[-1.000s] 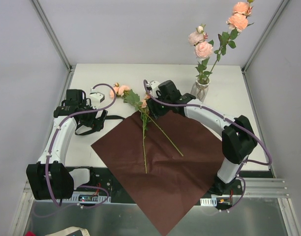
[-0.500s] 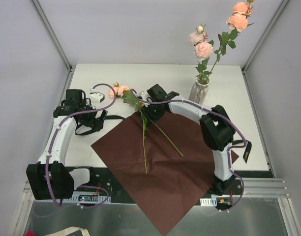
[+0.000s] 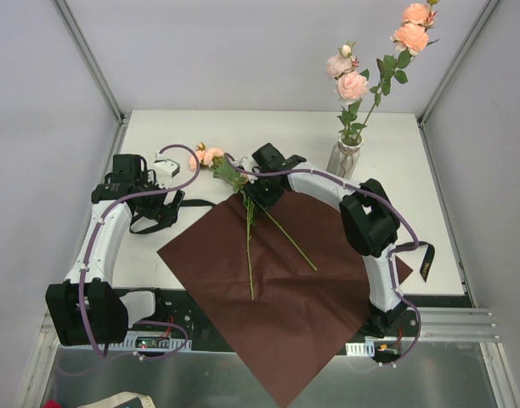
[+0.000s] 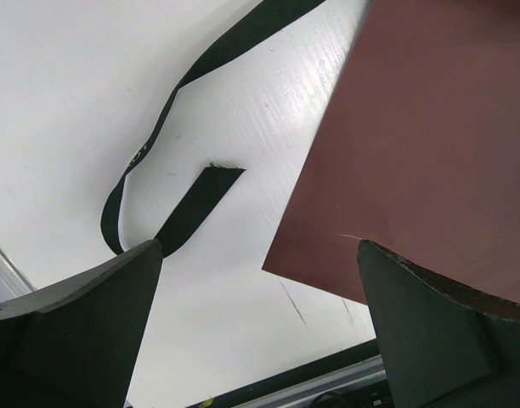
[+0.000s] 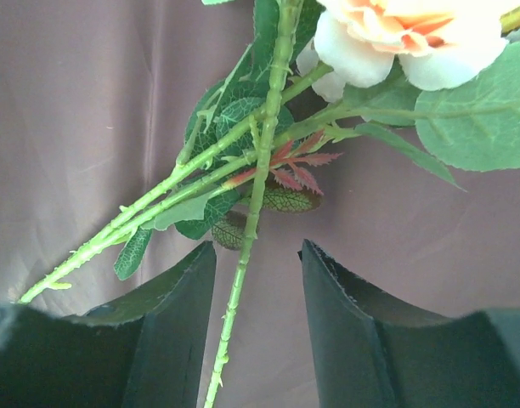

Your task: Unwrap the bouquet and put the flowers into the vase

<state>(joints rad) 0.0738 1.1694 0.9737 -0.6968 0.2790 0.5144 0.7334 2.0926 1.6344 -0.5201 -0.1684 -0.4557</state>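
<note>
The bouquet lies undone: its dark red paper [image 3: 277,289] is spread flat on the table. Two loose flowers [image 3: 249,242] rest on it, their pink blooms [image 3: 209,155] off the sheet's far corner. The pale vase [image 3: 345,158] stands at the back right with several flowers [image 3: 353,85] in it. My right gripper [image 3: 250,191] is low over the leafy end of the stems. In the right wrist view it [image 5: 258,255] is open, and one green stem [image 5: 243,255] runs between its fingers [image 5: 345,314], close to the left one. My left gripper [image 4: 260,255] hangs wide open over bare table, holding nothing.
A black ribbon [image 4: 171,221] curls on the white table by the paper's left corner [image 4: 430,153], under my left gripper [image 3: 162,208]. Another ribbon piece [image 3: 426,262] lies at the right. White walls enclose the table, and the paper overhangs the near edge.
My right arm's elbow has swung inward and its gripper has come down over the stems. Its jaws have narrowed around the stem. The left arm has not moved.
</note>
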